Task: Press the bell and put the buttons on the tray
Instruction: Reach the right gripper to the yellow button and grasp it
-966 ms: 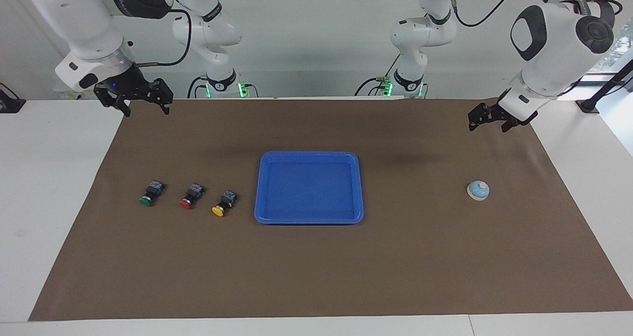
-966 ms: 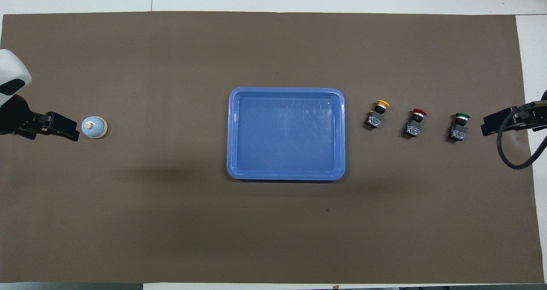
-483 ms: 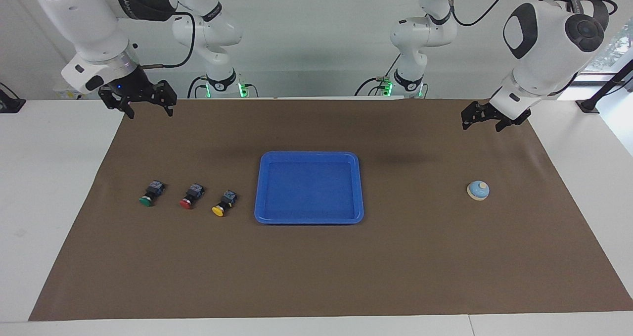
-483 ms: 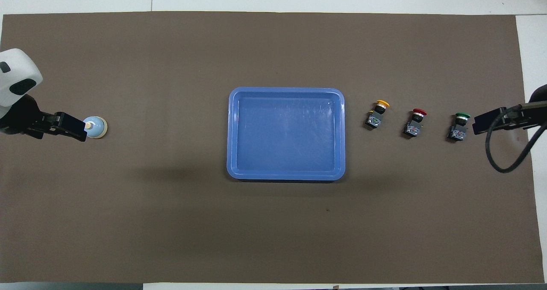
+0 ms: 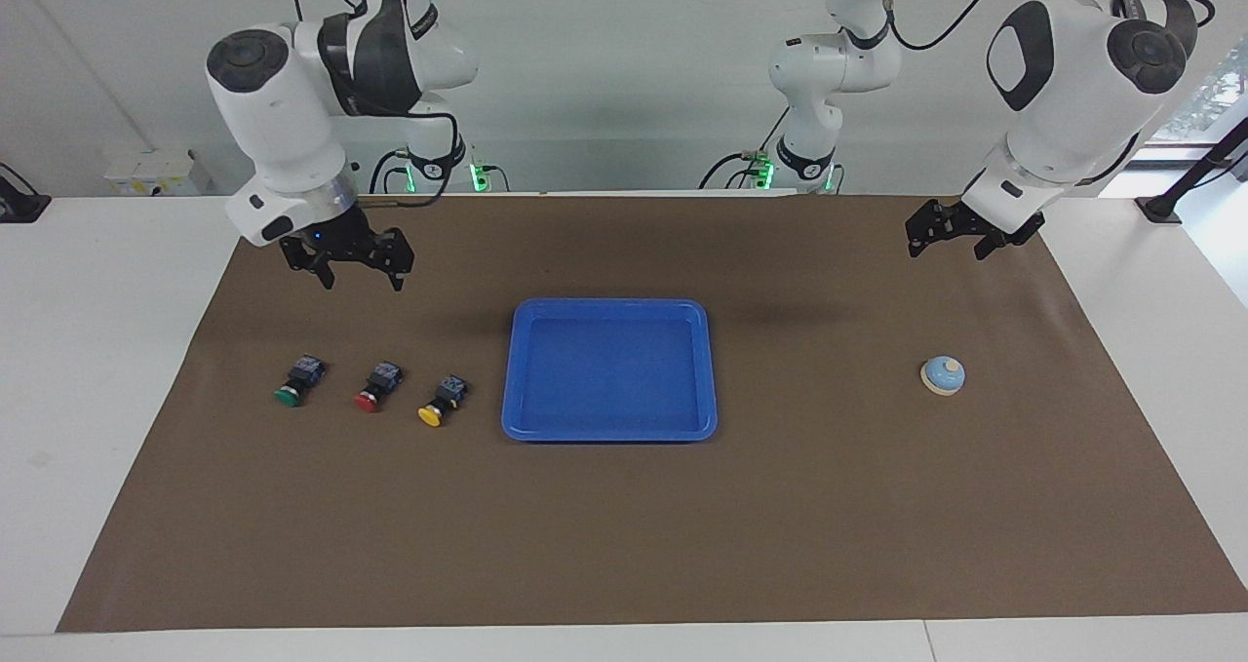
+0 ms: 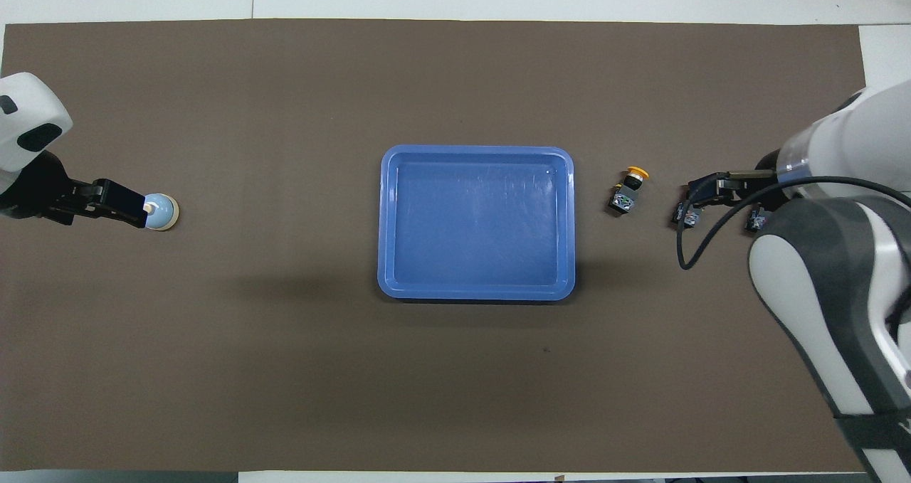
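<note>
Bell (image 5: 943,375) toward the left arm's end, well apart from tray (image 5: 608,369); left gripper (image 5: 944,236) above, fingers spread, risking slipping off the dome. Buttons (image 5: 369,390) beside tray; right gripper (image 5: 356,260) spread overhead, liable to knock a neighbour.

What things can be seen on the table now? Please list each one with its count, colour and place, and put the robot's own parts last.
tray: one, bright blue, on the middle of the mat, nothing in it.
buttons: three, black bodies, in a row beside the tray toward the right arm's end; yellow button closest to the tray, then red button, then green button.
bell: one, light blue with cream rim and knob, toward the left arm's end.
mat: one, brown, covering the table.
right hand: one, black, open, raised above the mat near the red button.
left hand: one, black, open, raised near the bell.
</note>
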### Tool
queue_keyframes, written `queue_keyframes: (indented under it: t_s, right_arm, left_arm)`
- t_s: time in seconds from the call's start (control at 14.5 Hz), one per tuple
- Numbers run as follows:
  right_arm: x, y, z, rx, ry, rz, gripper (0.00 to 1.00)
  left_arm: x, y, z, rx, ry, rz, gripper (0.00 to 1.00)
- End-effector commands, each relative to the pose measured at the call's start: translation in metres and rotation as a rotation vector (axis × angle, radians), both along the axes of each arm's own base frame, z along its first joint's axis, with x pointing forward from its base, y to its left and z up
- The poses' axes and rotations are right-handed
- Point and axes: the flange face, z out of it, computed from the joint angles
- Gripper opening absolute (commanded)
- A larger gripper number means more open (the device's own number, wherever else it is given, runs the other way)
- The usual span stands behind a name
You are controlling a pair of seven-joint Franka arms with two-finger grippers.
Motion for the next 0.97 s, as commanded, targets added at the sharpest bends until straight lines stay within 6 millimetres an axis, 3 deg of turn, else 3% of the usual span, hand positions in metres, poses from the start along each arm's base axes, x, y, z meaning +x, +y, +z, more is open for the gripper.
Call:
queue_keyframes:
  t_s: [0.0, 0.28, 0.41, 0.55, 0.69, 0.9]
  right_arm:
    - [0.019, 0.019, -0.059, 0.006, -0.028, -0.108, 1.0]
    - [0.03, 0.033, -0.124, 0.017, -0.064, -0.224, 1.0]
    - [0.034, 0.036, -0.145, 0.018, -0.065, -0.253, 1.0]
    - [0.037, 0.038, -0.161, 0.021, -0.069, -0.306, 1.0]
    - [0.035, 0.056, -0.172, 0.019, -0.056, -0.32, 1.0]
    - [0.035, 0.057, -0.182, 0.023, -0.069, -0.317, 1.0]
  left_arm:
    - [0.002, 0.001, 0.006, -0.002, -0.027, 0.033, 1.0]
    - [0.003, 0.003, 0.012, -0.002, -0.046, 0.063, 1.0]
    - [-0.001, 0.003, 0.013, -0.002, -0.045, 0.047, 1.0]
    - [-0.003, 0.001, 0.017, -0.003, -0.051, 0.047, 1.0]
    - [-0.007, 0.001, 0.027, -0.004, -0.068, 0.047, 1.0]
    - [-0.008, 0.004, 0.028, -0.003, -0.07, 0.053, 1.0]
